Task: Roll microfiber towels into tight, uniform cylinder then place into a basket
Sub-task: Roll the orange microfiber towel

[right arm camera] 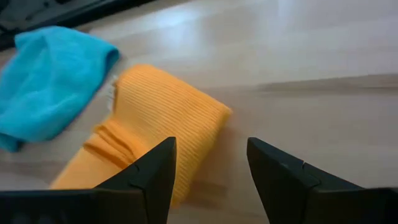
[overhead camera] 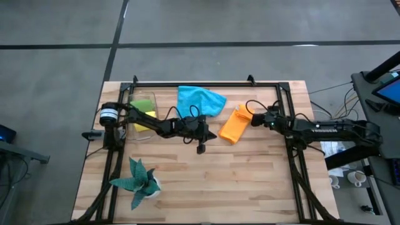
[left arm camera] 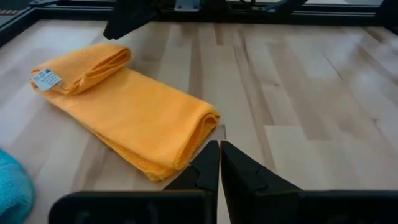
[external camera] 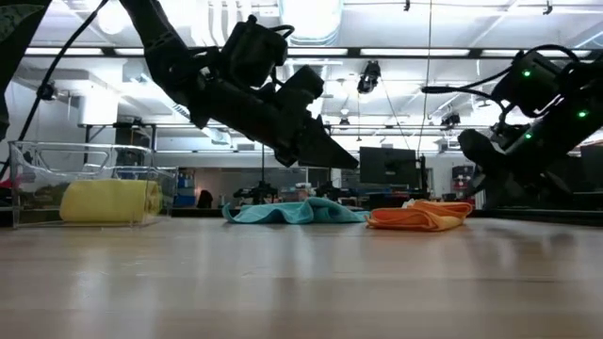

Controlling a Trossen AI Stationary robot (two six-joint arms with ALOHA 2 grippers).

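near the middle of the worktop, a little toward its far edge, lies the orange towel [overhead camera: 235,125], folded into a long flat strip with one end turned over into a loose roll. a small white label [left arm camera: 46,79] shows on this rolled end. the right gripper [overhead camera: 255,118] is at the end of the strip nearer the right side of the worktop, with its jaws wide apart and nothing between them; in the right wrist view the two dark fingers [right arm camera: 152,171] stand just over the folded cloth, but i cannot tell if they touch it. the left gripper [overhead camera: 211,135] is at the other end of the strip, raised above the wood, with its jaws pressed together and holding nothing.

the blue towel [overhead camera: 199,100] lies crumpled near the far edge, just beside the orange towel and closer to the left side. the basket [overhead camera: 142,116] stands near the far left corner of the worktop. inside it lie the yellow towel [external camera: 111,201], rolled, and the green towel [overhead camera: 143,104], which is on the side toward the far edge. the plant [overhead camera: 139,180] in a white pot stands near the front left corner, well apart from the towels.
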